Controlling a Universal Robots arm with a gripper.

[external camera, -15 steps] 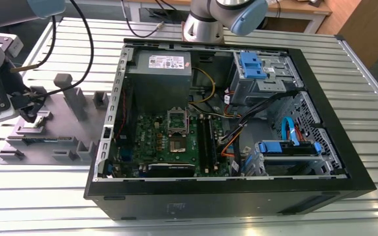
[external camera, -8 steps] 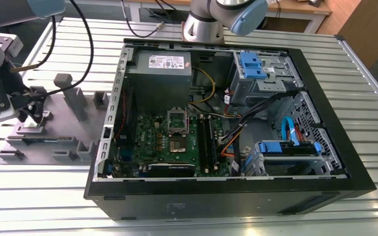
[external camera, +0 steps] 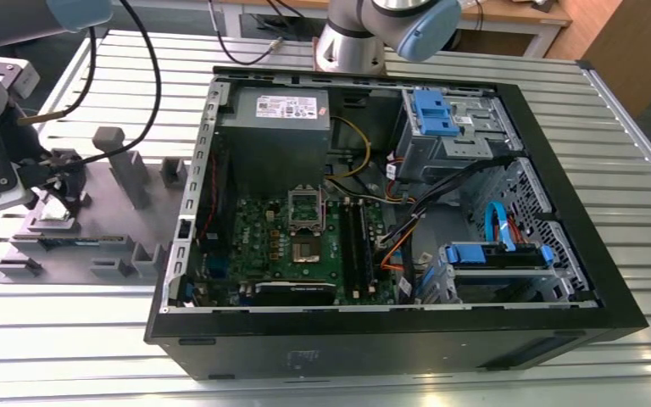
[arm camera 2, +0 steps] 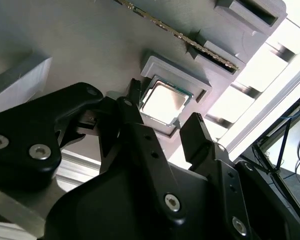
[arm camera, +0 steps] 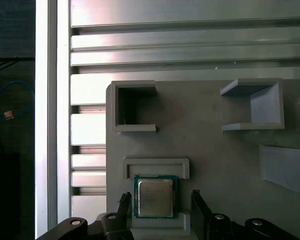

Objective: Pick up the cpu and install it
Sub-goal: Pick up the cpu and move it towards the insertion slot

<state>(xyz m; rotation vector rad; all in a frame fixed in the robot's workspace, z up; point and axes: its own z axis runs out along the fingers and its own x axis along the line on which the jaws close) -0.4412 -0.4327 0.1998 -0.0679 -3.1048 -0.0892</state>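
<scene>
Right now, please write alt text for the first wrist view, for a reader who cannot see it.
A small square cpu lies in a pocket of a grey plate; the open gripper stands astride it, not yet closed.

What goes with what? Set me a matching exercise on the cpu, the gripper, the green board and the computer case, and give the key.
1. cpu
2. gripper
3. green board
4. computer case

A. open, one finger on each side of the chip
B. inside the case
C. lying in a pocket of the grey fixture plate
D. side panel off, on the slatted table

Pairs: 1-C; 2-A; 3-B; 4-D
</scene>
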